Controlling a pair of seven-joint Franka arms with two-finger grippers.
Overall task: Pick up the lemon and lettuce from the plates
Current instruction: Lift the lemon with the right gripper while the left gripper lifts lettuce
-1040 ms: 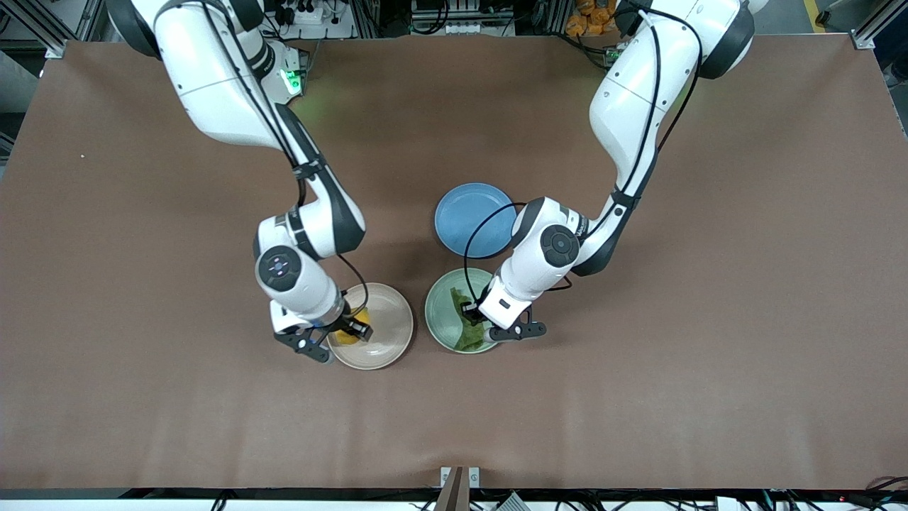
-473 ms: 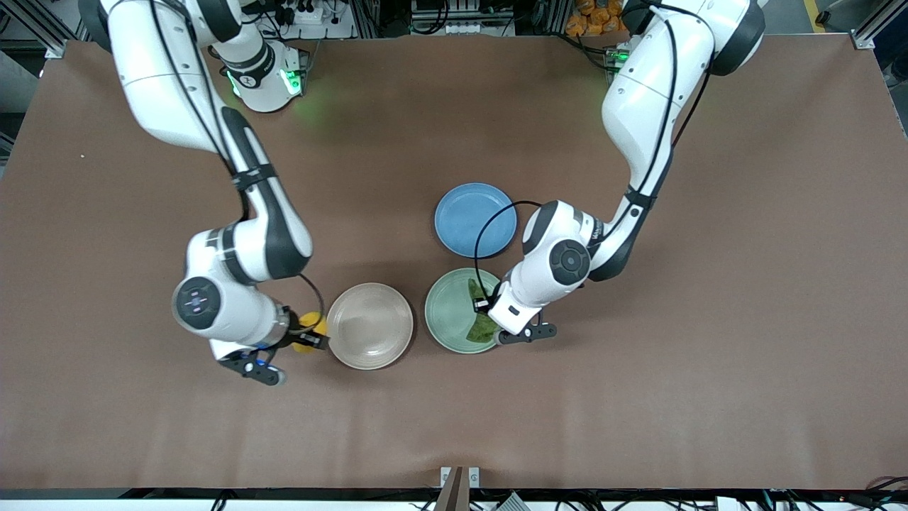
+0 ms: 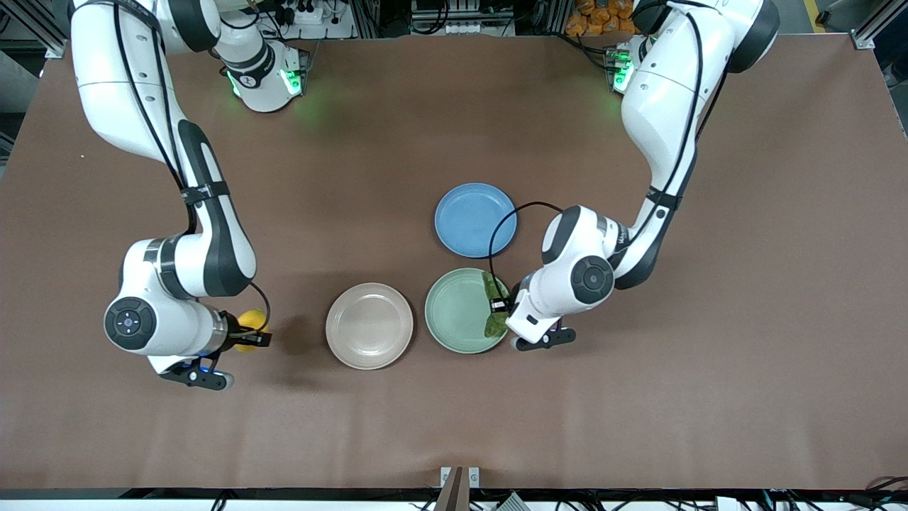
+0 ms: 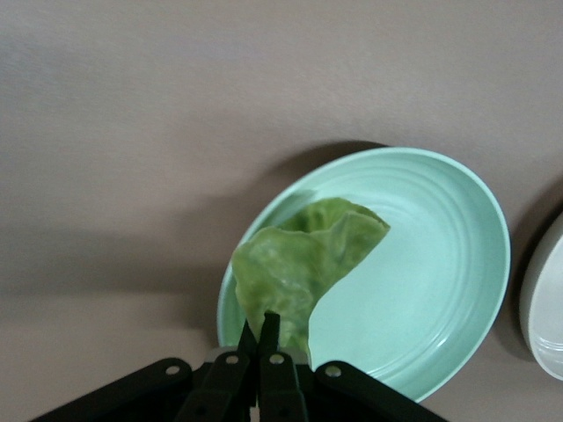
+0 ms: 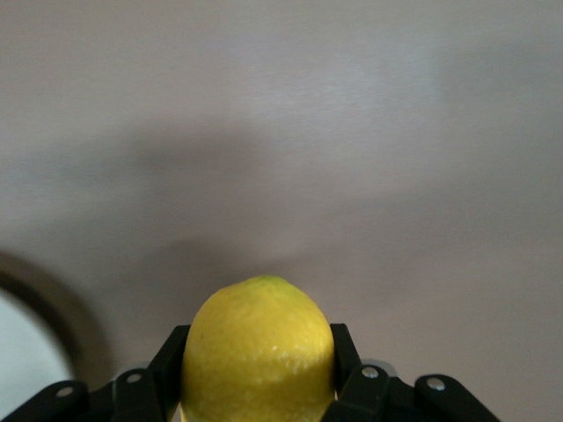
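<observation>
1. You are looking at the lemon (image 3: 250,321) hanging in the air, pinched in the right claw (image 3: 241,339) over bare bench (image 3: 454,426), off toward the right arm's end of the beige-pink plate (image 3: 369,326).
2. In the right wrist view you are seeing the lemon (image 5: 257,353) filling the gap between the two dark fingers (image 5: 345,352), its pointed tip facing away from the camera, so the right claw (image 5: 257,378) is clenching the fruit on both sides.
3. You are seeing the lettuce (image 3: 494,312) dangling from the left claw (image 3: 505,319) over the rim of the mint green plate (image 3: 454,312) on the side toward the left arm's end of the bench.
4. In the left wrist view the left claw (image 4: 261,338) is squeezing its fingertips (image 4: 269,327) together on the lower edge of the lettuce (image 4: 299,264), and the leaf is curling up over the mint green plate (image 4: 440,290).
5. You are seeing both plates lying bare side by side, close but apart, the beige-pink one toward the right arm's end.
6. A blue plate (image 3: 474,219) is sitting just farther from the front camera than the mint green one, and it is carrying nothing.
</observation>
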